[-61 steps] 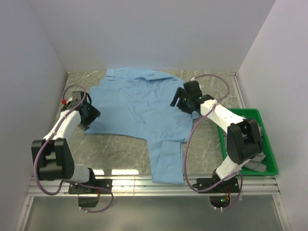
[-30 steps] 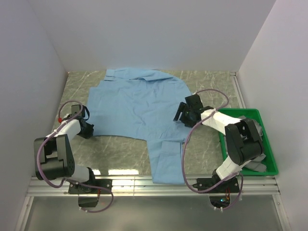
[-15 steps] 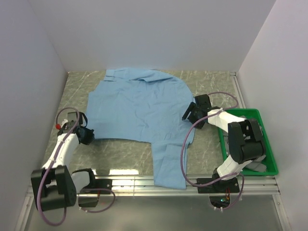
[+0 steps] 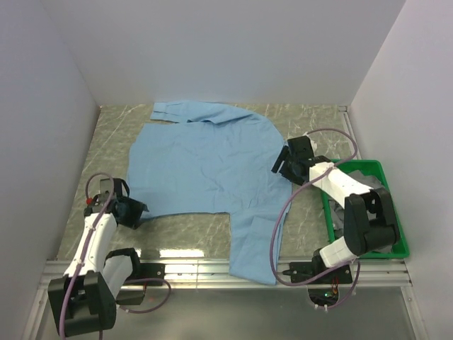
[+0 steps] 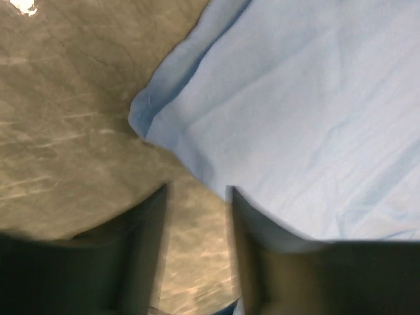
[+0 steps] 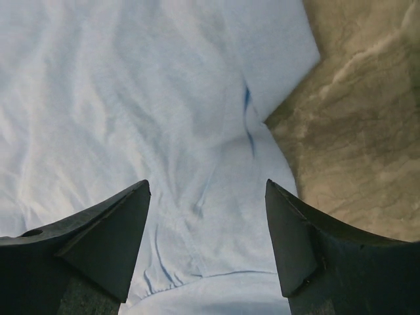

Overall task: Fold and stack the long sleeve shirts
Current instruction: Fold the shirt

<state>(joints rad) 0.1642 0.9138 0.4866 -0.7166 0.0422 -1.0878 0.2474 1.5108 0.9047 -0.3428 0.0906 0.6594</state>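
Note:
One light blue long sleeve shirt lies spread flat across the table, with its collar toward the right. One sleeve trails down to the near edge. My left gripper sits low on the table at the shirt's near-left corner. It is open, with only bare table between its fingers. My right gripper hovers over the shirt's right edge, wide open and holding nothing. No other shirt shows on the table.
A green tray stands at the right edge beside the right arm, with grey cloth in it. White walls close in the back and both sides. Marbled table shows to the left of the shirt and along the near edge.
My left gripper drew the shirt's left hem toward the near-left, then opened and let the corner go. The shirt now lies flatter and wider. My right gripper drifted a little right, still open.

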